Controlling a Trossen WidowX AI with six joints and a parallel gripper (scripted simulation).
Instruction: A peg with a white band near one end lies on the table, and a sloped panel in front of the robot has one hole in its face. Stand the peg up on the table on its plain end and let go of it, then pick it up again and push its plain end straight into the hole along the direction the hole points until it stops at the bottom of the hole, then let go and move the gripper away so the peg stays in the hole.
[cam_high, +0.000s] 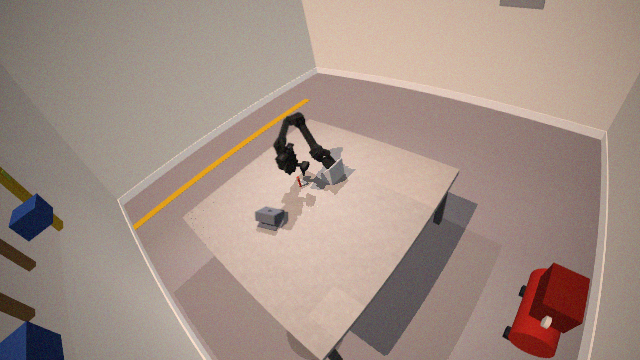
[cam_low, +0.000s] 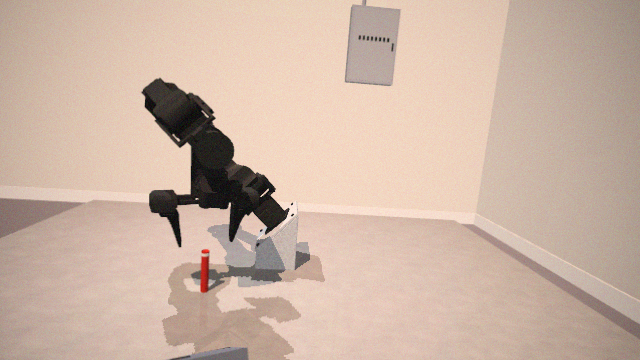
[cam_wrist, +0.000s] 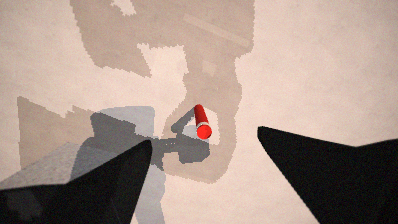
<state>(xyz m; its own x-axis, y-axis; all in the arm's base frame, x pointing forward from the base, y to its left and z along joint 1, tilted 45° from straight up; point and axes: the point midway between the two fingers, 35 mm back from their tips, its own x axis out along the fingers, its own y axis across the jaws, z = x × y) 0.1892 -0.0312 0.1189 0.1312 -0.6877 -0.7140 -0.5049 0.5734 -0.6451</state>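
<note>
The red peg (cam_high: 299, 181) (cam_low: 204, 275) (cam_wrist: 200, 116) stands upright on the table, its white band near the top end. My gripper (cam_low: 205, 243) (cam_wrist: 205, 138) is wide open and empty. It points down, with its fingertips just above the peg's top and one to each side of it in the exterior view. In the wrist view the peg's top shows between the fingers. The grey sloped panel (cam_high: 265, 217) (cam_low: 225, 354) stands on the table, apart from the peg. Its hole shows as a small dark spot in the top view; only the panel's top edge shows in the exterior view.
The arm's pale wedge-shaped base (cam_high: 335, 172) (cam_low: 282, 252) stands on the table (cam_high: 370, 215) close to the peg, on the side away from the panel. Arm shadows lie around the peg. A red machine (cam_high: 537, 320) stands on the floor, off the table.
</note>
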